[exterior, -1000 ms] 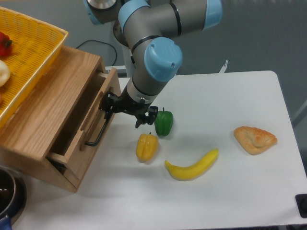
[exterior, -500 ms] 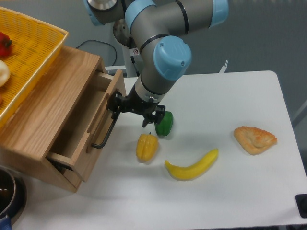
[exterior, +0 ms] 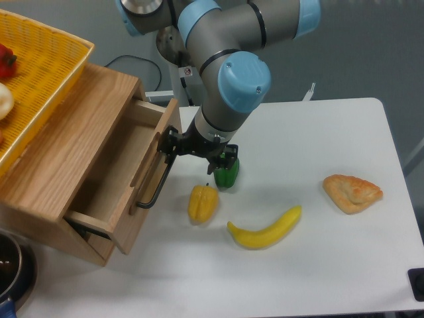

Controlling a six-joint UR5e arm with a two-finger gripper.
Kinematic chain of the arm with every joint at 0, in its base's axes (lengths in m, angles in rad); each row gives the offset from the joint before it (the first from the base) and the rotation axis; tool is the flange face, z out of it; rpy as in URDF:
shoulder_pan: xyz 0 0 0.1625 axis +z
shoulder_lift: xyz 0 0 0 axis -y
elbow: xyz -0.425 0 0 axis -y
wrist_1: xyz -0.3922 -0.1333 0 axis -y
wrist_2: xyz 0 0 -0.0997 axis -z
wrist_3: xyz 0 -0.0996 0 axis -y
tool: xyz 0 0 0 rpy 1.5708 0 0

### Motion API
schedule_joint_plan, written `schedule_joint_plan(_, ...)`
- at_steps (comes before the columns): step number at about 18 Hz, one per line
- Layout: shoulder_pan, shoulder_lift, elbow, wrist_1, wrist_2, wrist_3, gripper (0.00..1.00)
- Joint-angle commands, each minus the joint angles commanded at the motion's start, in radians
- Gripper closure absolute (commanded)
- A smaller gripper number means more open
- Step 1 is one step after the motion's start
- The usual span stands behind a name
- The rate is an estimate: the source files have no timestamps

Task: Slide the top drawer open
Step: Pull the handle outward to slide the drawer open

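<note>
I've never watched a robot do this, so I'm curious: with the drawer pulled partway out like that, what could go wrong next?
Two things, I think. The gripper pulls the top drawer by its handle, and the yellow pepper and green pepper lie close ahead, so the drawer front or arm could shove them. Pulled too far, the drawer might come out of the wooden cabinet.

You had a white table (exterior: 344, 265) with rounded corners filling most of the view, evenly lit, with only soft shadows on it. Behind it stood a plain grey-blue wall (exterior: 371, 46), darker toward the right. A black cable (exterior: 142, 61) looped down in front of that wall. At the right edge, past the table, you saw a strip of grey floor (exterior: 414, 156).
</note>
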Motion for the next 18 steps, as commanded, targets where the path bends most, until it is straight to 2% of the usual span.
schedule_joint_plan(18, 0.038, -0.009, 0.026, 0.002, 0.000, 0.002, 0.00)
